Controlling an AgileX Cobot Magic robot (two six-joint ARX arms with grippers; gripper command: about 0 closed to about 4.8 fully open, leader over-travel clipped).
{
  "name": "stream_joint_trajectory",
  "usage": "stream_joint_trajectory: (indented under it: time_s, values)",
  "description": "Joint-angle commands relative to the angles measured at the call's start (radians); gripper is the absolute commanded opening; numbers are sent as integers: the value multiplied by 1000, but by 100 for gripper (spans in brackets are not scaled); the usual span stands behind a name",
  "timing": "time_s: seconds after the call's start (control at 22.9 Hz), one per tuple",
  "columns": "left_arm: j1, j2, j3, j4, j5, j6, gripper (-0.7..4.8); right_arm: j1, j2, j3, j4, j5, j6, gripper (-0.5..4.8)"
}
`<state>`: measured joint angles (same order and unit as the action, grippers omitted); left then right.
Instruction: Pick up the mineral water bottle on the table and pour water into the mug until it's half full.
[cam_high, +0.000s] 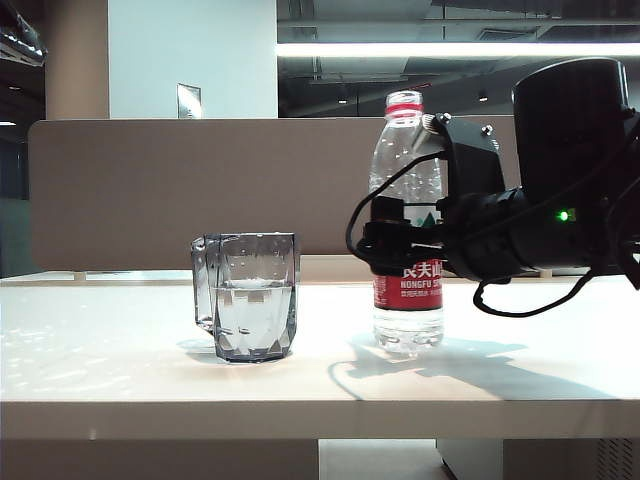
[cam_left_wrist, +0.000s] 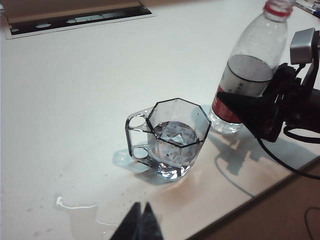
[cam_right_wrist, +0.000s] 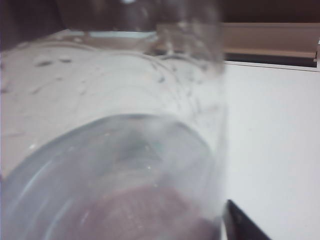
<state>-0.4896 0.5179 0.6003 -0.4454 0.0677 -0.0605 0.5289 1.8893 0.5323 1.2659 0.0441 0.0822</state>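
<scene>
The mineral water bottle (cam_high: 408, 165) stands upright on the table (cam_high: 100, 350), right of the mug (cam_high: 255, 300). The smoky faceted mug holds water (cam_high: 250, 312) to about half its height. My right gripper (cam_high: 400, 235) reaches in from the right at label height, its jaws either side of the bottle (cam_left_wrist: 252, 65). In the right wrist view the blurred bottle (cam_right_wrist: 125, 165) fills the frame, and one dark finger (cam_right_wrist: 245, 225) stands a sliver off its side, so the gripper is open. My left gripper (cam_left_wrist: 141, 212) hovers shut above the table, short of the mug (cam_left_wrist: 175, 140).
A puddle of spilled water (cam_left_wrist: 85, 215) lies on the table beside the left gripper's tips. A beige divider panel (cam_high: 130, 190) runs along the back. A cable slot (cam_left_wrist: 75, 20) is set in the far tabletop. The table's front edge (cam_left_wrist: 260, 195) runs close to the mug.
</scene>
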Motion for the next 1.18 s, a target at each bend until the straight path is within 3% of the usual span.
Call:
stream_joint_trajectory:
  time_s: [0.04, 0.22, 0.31, 0.61, 0.66, 0.74, 0.83, 1.0, 1.18]
  values:
    - [0, -1, 3, 14, -1, 0, -5, 2, -3, -3, 21, -2, 1, 458]
    - [0, -1, 3, 13, -1, 0, -5, 2, -4, -27, 54, -1, 0, 479]
    - [0, -1, 3, 13, 0, 0, -5, 2, -12, -87, 143, 5, -1, 479]
    - [0, -1, 3, 13, -1, 0, -5, 2, -171, -264, 141, 26, -5, 477]
    - [0, -1, 3, 13, 0, 0, -5, 2, -222, -308, 141, 54, -5, 328]
    - [0, -1, 3, 13, -2, 0, -5, 1, -273, -349, 141, 74, -5, 194]
    - [0, -2, 3, 14, 0, 0, -5, 0, -313, -379, 137, 73, -11, 105]
    - [0, -1, 3, 13, -1, 0, -5, 0, -387, -432, 114, 68, -11, -1]
    - [0, -1, 3, 13, -1, 0, -5, 0, -425, -478, 114, 66, -11, -6]
